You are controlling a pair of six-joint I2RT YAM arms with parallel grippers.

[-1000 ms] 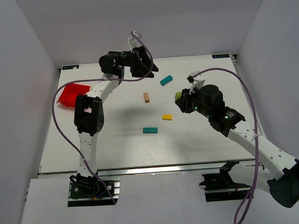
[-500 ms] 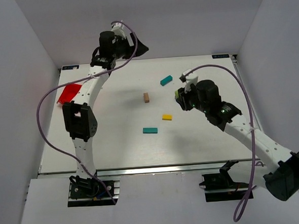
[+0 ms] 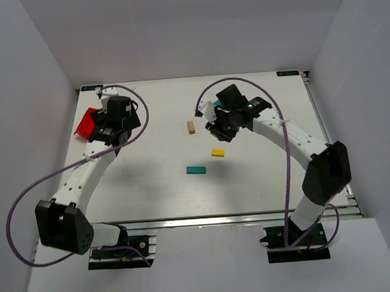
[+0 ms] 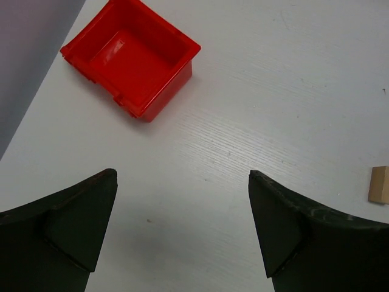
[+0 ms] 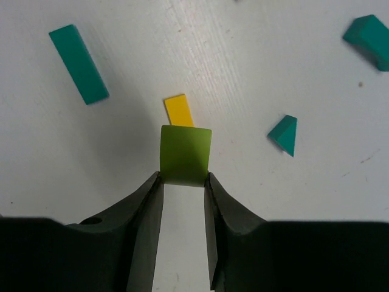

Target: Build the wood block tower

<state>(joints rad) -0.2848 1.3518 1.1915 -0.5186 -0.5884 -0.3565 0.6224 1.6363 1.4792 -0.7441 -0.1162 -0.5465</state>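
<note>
Right gripper [image 5: 183, 176]: clamped on green block [image 5: 185, 152] | left gripper [image 4: 182, 175]: wide apart | teal bar [image 5: 78, 55], yellow block [image 5: 179, 111]: flat, separate

A: Arms?
B: White links on left arm [image 3: 84, 176] and right arm [image 3: 294, 136], black joint housings, looping purple cables [image 3: 289, 180].
A: Fingers [image 4: 304, 231]?
B: Matte black: broad wedges on left gripper [image 4: 182, 182], slimmer curved blades on right gripper [image 5: 184, 176].

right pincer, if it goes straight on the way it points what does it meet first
Probably the yellow block, lying just beyond the green block that the right pincer is shut on. Its height above the table is unclear, so it might touch bare table first.
</note>
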